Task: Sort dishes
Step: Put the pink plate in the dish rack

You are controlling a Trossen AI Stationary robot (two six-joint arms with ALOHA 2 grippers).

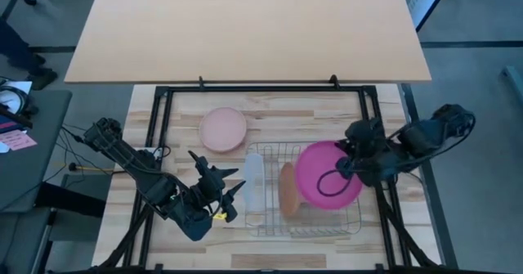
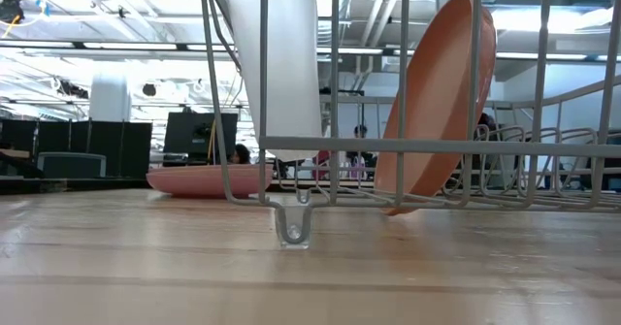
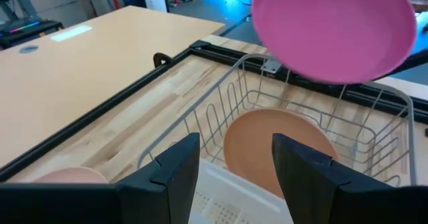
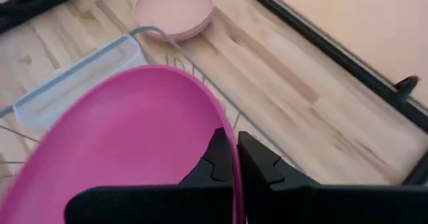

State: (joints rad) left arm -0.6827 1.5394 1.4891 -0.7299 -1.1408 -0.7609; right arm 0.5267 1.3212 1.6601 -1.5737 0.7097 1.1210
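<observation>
My right gripper (image 1: pixel 343 164) is shut on a magenta pink plate (image 1: pixel 325 174), which hangs in the air over the silver wire rack (image 1: pixel 353 217). An orange-tan plate (image 1: pixel 288 190) stands on its edge in the rack, leaning against the wires (image 2: pixel 437 92). A pale pink plate (image 1: pixel 223 129) lies flat on the table, beyond the rack's far left corner. My left gripper (image 1: pixel 225 189) is open and hovers left of the rack, pointing toward it; it touches nothing. The left wrist view shows the magenta plate (image 3: pixel 334 30) above the orange-tan plate (image 3: pixel 277 144). My right gripper pinches the magenta plate's rim (image 4: pixel 224 120) on its right-hand side between the two fingers (image 4: pixel 257 164), one on each face. The fingers come slanting down from the table's right. The plate is lifted clear of the rack and tilted.
A translucent white tray (image 1: pixel 254 181) stands upright in the rack's left end, next to the orange-tan plate. A black frame (image 1: pixel 163 119) borders the wooden work surface. A tan tabletop (image 1: pixel 245 29) lies beyond the far edge. People show far off in the low view.
</observation>
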